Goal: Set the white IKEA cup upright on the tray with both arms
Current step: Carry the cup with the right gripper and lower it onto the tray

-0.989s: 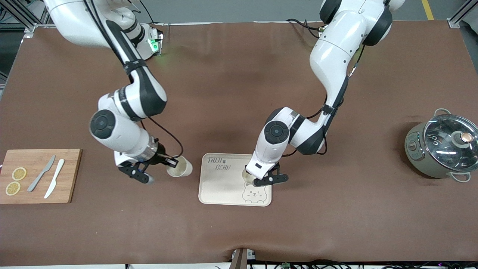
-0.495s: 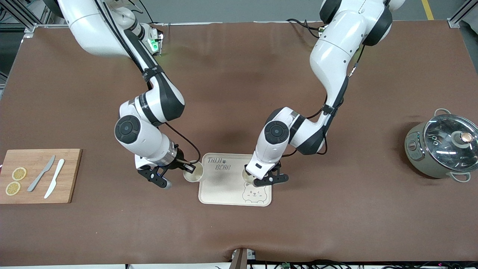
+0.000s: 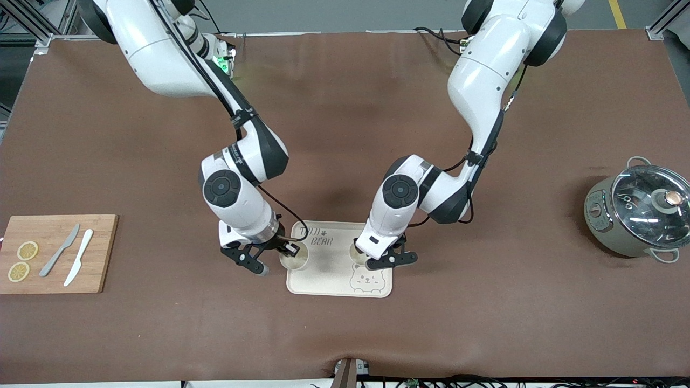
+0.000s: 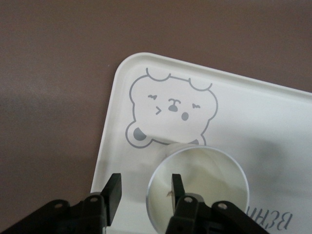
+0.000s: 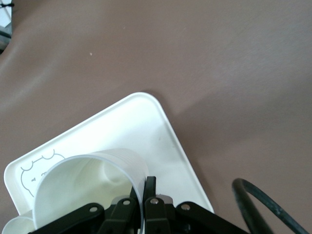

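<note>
Front view. Tray (image 3: 329,269): cream, rectangular, lying flat on the brown table (image 3: 345,334), bear face toward the front camera, lettering at the edge toward the robots' bases.
First cup (image 3: 294,260): white, mouth up, at the tray's edge toward the right arm's end; whether it rests on the tray or hangs just above it cannot be told here. The right gripper (image 3: 280,253) clamps its rim wall, one finger inside, one outside.
Second cup (image 3: 357,254): white, on the tray just above the bear face, largely covered by the left gripper (image 3: 385,260), which sits at its rim.
Cutting board (image 3: 54,253): wooden, well apart from the tray toward the right arm's end, bearing two lemon slices (image 3: 22,261), a grey knife (image 3: 59,250) and a white knife (image 3: 78,256).
Pot (image 3: 636,215): lidded, well apart from the tray toward the left arm's end.

Left wrist view. Second cup (image 4: 197,187) stands upright on the tray (image 4: 273,126) beside the bear face. Left gripper (image 4: 144,192): fingers parted, one inside the cup's mouth, one outside, the wall between them with a visible gap at the outer finger; released.

Right wrist view. First cup (image 5: 87,187) is tilted, mouth toward the camera, over the tray (image 5: 146,131) near a corner. Right gripper (image 5: 143,195): fingers pinched tight on the rim wall. A second rim shows at the picture's edge.
</note>
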`<state>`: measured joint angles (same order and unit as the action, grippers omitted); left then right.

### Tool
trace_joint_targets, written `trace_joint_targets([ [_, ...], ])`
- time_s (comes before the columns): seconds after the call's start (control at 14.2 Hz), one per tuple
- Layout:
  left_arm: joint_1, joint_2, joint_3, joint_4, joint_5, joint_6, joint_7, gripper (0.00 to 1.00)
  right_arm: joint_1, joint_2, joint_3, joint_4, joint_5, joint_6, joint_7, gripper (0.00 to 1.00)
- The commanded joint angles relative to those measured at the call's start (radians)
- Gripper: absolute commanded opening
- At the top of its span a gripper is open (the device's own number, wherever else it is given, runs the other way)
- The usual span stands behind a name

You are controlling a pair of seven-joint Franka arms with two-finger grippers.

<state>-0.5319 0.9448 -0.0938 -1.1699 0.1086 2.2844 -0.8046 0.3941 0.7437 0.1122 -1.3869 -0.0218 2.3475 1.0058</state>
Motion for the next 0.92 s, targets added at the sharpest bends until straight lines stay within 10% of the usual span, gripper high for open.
trace_joint_targets([
  [0.0,0.003,-0.008,0.000,0.022,0.005,-0.055,0.022,0.51,0.032,0.051,-0.017,0.043,-0.056,0.036,0.066,0.00],
  [0.85,0.003,-0.051,-0.003,0.079,-0.001,-0.204,0.022,0.52,0.088,0.118,-0.020,0.040,-0.224,0.090,0.224,0.00],
])
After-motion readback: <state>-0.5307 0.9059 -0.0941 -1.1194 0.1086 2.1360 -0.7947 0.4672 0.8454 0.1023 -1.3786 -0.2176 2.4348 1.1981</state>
